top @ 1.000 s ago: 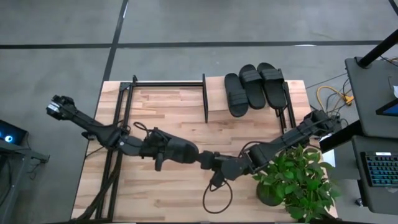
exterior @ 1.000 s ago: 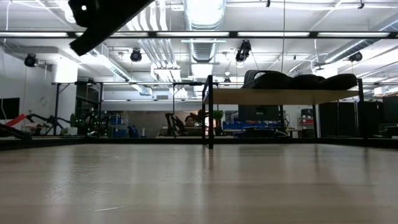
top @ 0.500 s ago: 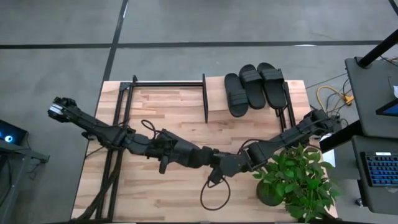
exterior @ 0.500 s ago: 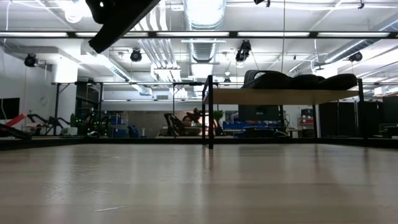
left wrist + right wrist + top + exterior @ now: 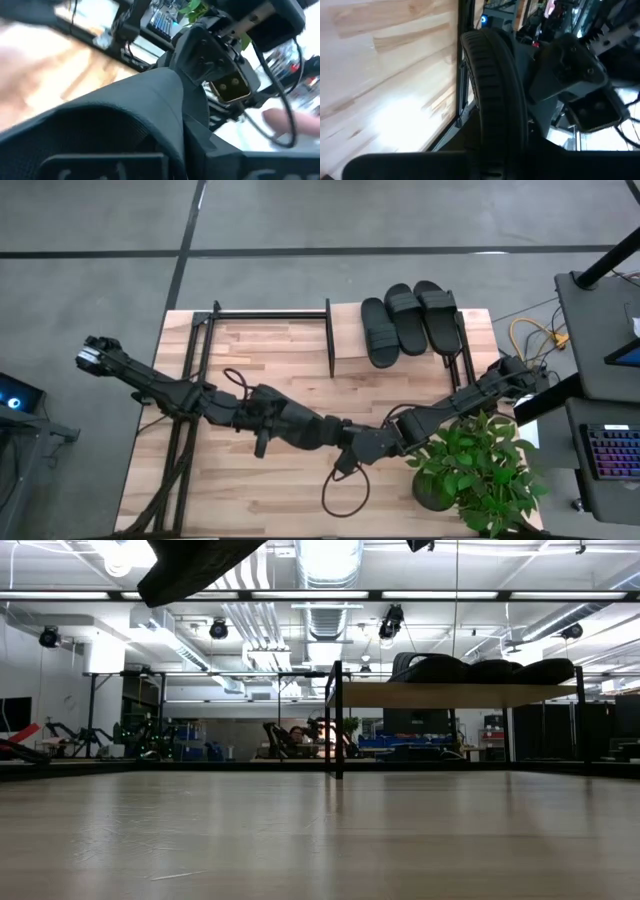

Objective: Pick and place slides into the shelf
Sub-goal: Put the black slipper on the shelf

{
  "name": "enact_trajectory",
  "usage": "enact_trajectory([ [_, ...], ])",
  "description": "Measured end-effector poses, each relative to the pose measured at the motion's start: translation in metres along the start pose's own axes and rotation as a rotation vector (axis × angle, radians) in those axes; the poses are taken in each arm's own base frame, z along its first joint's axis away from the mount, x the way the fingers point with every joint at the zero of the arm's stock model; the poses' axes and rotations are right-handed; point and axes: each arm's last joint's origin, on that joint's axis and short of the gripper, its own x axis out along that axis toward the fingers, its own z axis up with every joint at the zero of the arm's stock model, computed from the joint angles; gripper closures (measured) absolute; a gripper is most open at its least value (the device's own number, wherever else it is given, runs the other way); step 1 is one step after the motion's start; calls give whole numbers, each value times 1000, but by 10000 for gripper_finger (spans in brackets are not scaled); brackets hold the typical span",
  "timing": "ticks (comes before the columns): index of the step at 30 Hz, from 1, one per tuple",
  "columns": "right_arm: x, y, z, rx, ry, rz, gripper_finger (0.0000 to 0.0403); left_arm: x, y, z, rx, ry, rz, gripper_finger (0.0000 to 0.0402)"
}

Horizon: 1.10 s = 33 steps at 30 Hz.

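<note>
Three black slides (image 5: 410, 320) lie side by side, soles down, on the plank top of the shelf (image 5: 350, 350) at the table's far side; the low view shows them (image 5: 480, 669) on the raised plank (image 5: 450, 695). A further black slide (image 5: 300, 427) hangs above the table's middle between my two arms. My left gripper (image 5: 278, 420) is shut on it from the left. My right gripper (image 5: 346, 442) meets the slide's other end from the right. The slide fills both wrist views (image 5: 125, 115) (image 5: 495, 100). My left gripper holds the slide by its left end, coming level from the table's left; the slide itself (image 5: 115, 125) hides the fingers and the place of contact. The slide is lifted clear of the table. My right gripper is at the slide's right end (image 5: 492, 150), coming level from the table's right. The slide stands on edge in its wrist view, its ribbed sole rim toward the camera. The fingers themselves do not show plainly.
A potted green plant (image 5: 475, 470) stands at the table's near right corner, close under the right arm. A black cable loop (image 5: 345, 492) hangs from my right arm above the table. The shelf's black metal frame (image 5: 260, 314) spans the far left.
My left gripper has shifted the slide only slightly, beside my right gripper, and is still moving slowly. The slide has stayed clear of the table. In the low view the dark arm at the top has shifted right.
</note>
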Motion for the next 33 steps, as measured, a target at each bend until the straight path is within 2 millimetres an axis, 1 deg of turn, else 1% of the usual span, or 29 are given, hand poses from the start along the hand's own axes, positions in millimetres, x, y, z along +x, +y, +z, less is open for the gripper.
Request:
enact_trajectory([
  [2, 0, -1, -1, 20, 27, -12, 371, -1, 0, 1, 106, -11, 4, 391],
  [5, -2, -3, -3, 59, 47, -23, 371, -2, 0, 3, 231, -27, 12, 360],
  [11, -10, -9, -9, 124, 77, -44, 371, -6, 0, 7, 407, -63, 51, 272],
  [13, -14, -13, -13, 163, 88, -56, 371, -11, -1, 11, 467, -90, 79, 246],
  [16, -19, -18, -21, 207, 155, -85, 371, -25, 0, 21, 540, -152, 162, 222],
  [19, -26, -27, -34, 287, 255, -135, 371, -43, 2, 31, 603, -210, 241, 215],
  [21, -33, -33, -46, 369, 298, -169, 371, -54, 3, 37, 625, -250, 262, 215],
  [24, -41, -39, -63, 477, 332, -195, 371, -68, 6, 40, 660, -288, 293, 215],
  [30, -62, -46, -109, 711, 394, -227, 371, -84, 13, 41, 677, -322, 343, 214],
  [33, -69, -45, -129, 798, 435, -238, 371, -87, 17, 38, 711, -320, 354, 214],
])
